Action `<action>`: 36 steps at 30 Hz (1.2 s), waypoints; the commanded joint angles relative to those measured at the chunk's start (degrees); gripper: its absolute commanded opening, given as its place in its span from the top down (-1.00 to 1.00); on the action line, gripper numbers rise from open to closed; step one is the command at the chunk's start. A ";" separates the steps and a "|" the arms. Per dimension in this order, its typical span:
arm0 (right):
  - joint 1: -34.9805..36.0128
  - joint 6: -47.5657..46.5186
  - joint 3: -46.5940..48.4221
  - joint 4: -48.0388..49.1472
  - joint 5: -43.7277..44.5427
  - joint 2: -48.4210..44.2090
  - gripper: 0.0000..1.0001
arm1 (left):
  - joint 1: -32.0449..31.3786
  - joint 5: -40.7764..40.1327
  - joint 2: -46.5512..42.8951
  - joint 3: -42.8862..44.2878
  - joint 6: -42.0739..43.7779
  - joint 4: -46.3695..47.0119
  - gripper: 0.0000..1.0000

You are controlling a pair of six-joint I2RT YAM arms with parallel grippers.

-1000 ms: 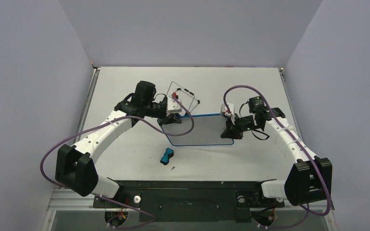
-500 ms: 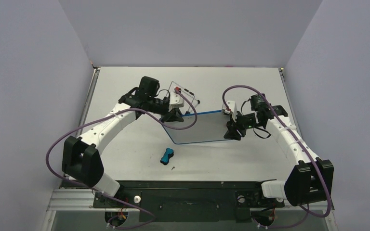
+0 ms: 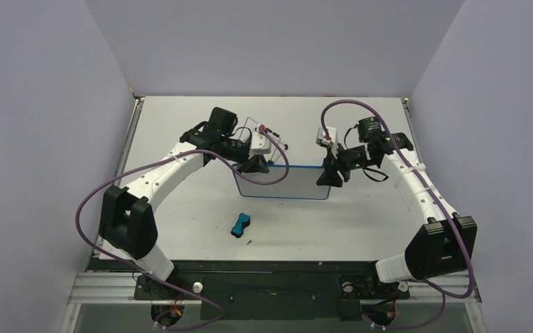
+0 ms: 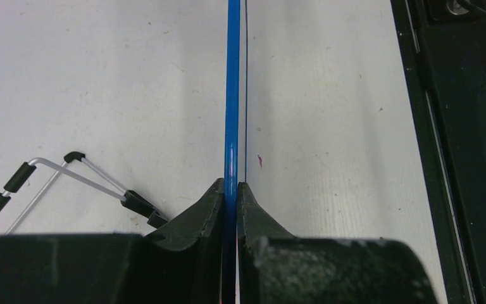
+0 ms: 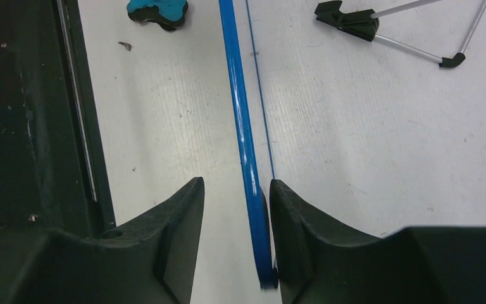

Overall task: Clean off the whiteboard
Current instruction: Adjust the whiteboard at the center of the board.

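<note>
While left claw (image 4: 230,185) pinches whiteboard (image 3: 298,184) edge | right claw (image 5: 235,185) parted astride it

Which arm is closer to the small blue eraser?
Left. The left fingers pinch the whiteboard's edge behind the eraser; the right fingers stand farther off to its right.

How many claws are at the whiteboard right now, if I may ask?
2. The left claw is shut on the whiteboard's blue rim at its left end; the right claw, open, straddles the rim's right end.

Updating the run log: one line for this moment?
left jaws: shut on whiteboard rim | right jaws: open astride rim | eraser: lying on table
</note>
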 commanded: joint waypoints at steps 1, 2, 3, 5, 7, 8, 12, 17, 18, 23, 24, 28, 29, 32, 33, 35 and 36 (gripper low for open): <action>1.39 0.78 3.79 -1.03 0.34 1.28 0.24 | 0.34 -0.80 1.79 1.49 3.21 -0.72 1.00; 2.16 1.12 4.74 -1.20 2.14 1.51 0.25 | 0.07 -0.84 1.92 1.62 3.25 -0.72 1.00; 2.64 1.75 5.25 -1.59 3.10 1.90 0.25 | -0.05 -0.88 2.12 1.87 3.24 -0.77 1.00; 4.77 2.71 6.96 -2.42 5.92 3.12 0.26 | -0.82 -1.07 2.39 2.22 3.27 -0.62 1.00; 6.15 3.76 8.12 -2.80 7.83 4.54 0.26 | -1.28 -1.38 2.99 2.65 3.27 -0.48 1.00; 6.53 4.39 8.70 -2.79 8.79 5.45 0.26 | -1.38 -1.36 3.31 2.87 3.27 -0.53 1.00; 8.10 7.67 11.98 -2.80 11.55 8.77 0.30 | -1.88 -1.37 4.09 2.94 3.41 -0.52 1.00; 10.06 8.85 15.11 -4.42 14.51 11.39 0.54 | -1.92 -1.42 3.95 2.48 2.77 0.75 1.00; 10.52 8.80 15.05 -4.42 14.74 11.53 0.70 | -1.92 -1.44 3.86 2.25 2.43 1.38 1.00; 11.02 8.50 13.57 -3.68 16.92 10.89 1.00 | -1.69 0.34 2.08 -1.34 -6.38 11.41 0.85; 11.05 8.72 13.22 -2.80 17.35 10.24 1.00 | -1.45 0.54 0.86 -2.21 -8.52 14.13 0.71; 10.76 11.14 10.25 0.91 20.47 7.59 1.00 | 0.63 1.46 -5.40 -9.62 -25.27 35.20 0.33; 10.67 11.60 9.18 1.35 20.89 6.82 1.00 | 1.25 1.78 -7.80 -12.26 -30.78 42.93 0.30; 9.89 12.88 7.30 3.49 21.51 5.80 1.00 | 4.00 1.36 -12.82 -16.63 -39.46 54.47 0.25; 9.63 13.55 6.23 4.48 21.49 5.32 1.00 | 4.38 0.75 -15.52 -18.40 -41.98 57.94 0.22; 8.97 14.76 4.42 6.18 21.51 4.29 1.00 | 5.22 -2.57 -19.74 -20.76 -43.42 59.35 0.20; 8.63 15.15 3.20 6.71 21.57 3.94 1.00 | 5.40 -5.57 -21.20 -21.50 -43.38 58.71 0.19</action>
